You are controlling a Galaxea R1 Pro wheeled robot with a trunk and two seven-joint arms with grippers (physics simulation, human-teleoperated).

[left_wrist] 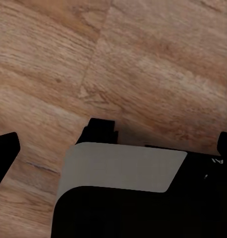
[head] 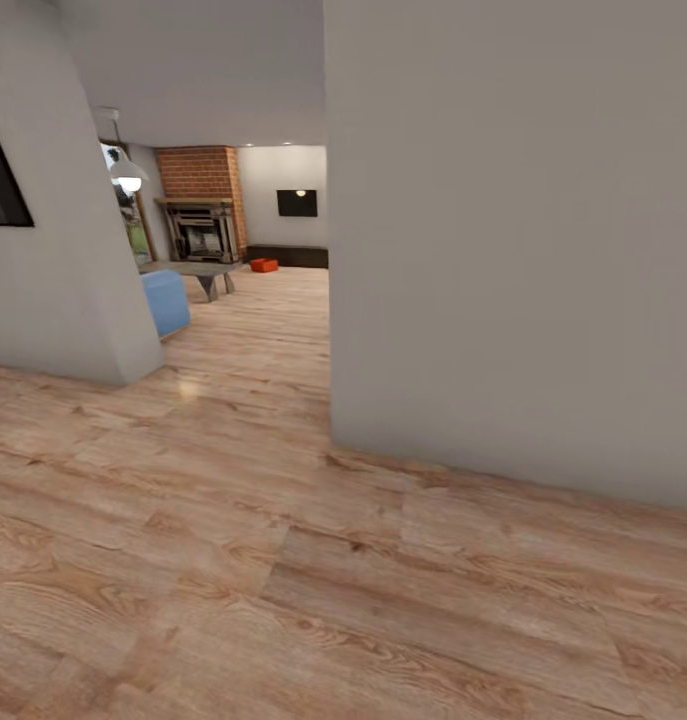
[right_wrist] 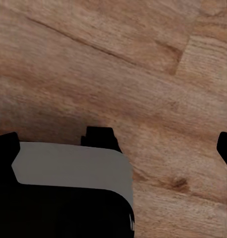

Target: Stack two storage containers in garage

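One orange-red storage container (head: 264, 265) shows in the head view, far down the living room on the wood-plank floor (head: 283, 560), well apart from both grippers, beside the long dark bench (head: 288, 256) and past the glass coffee table (head: 205, 270); one brick fireplace (head: 201, 205), one blue sofa corner (head: 165, 300); a broad grey wall (head: 513, 240) ends at a vertical edge, leaving an open corridor of bare planks; left gripper (left_wrist: 116, 141) and right gripper (right_wrist: 116, 141) each hang above planks, fingers spread wide, holding nothing.
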